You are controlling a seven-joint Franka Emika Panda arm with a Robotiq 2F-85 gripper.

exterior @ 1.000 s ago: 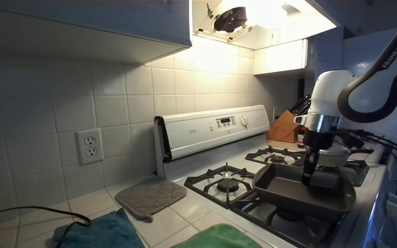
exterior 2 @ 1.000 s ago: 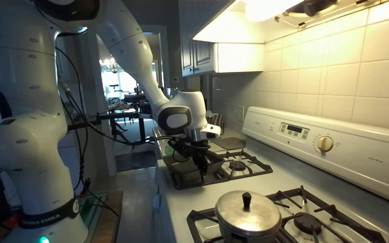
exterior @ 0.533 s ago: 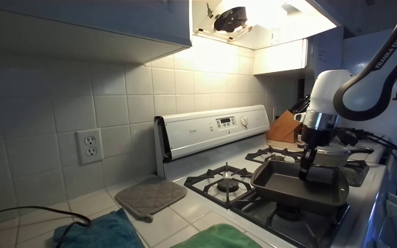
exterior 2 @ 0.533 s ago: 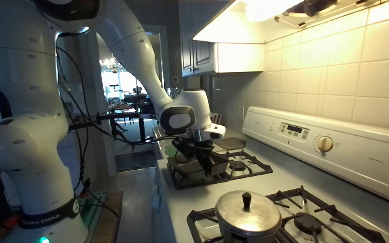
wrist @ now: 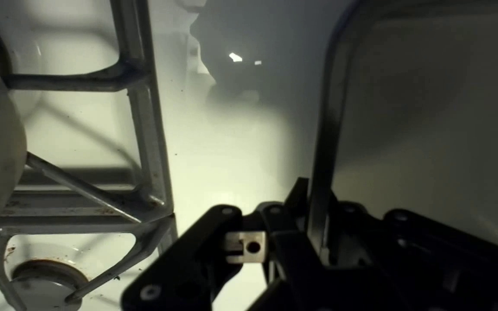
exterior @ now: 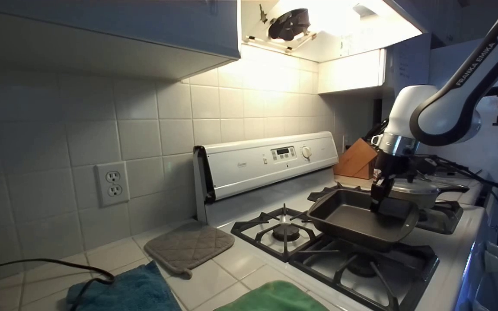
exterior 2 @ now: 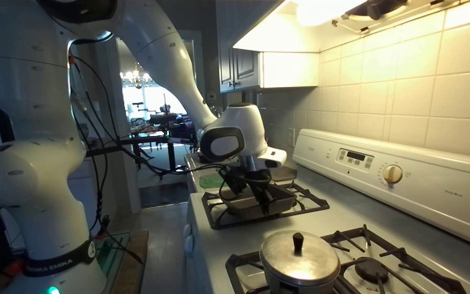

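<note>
With gripper [wrist: 317, 194] pinched narrow on one wall of the dark pan [exterior: 352, 218], lower right of centre in an exterior view: move slowly, watch for tilt, avoid snagging grate [exterior: 339, 276].

A white robot arm [exterior 2: 165, 61] arches up and over; below its rounded wrist [exterior 2: 251, 126], the black claw [exterior: 375, 206] points downward, slightly tilted, jaws clamped together.

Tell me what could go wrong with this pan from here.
The tool grips the pan by one side only, so the pan may pivot or slip. It might also catch on the grate below. Swinging toward the lidded pot could knock it.
</note>
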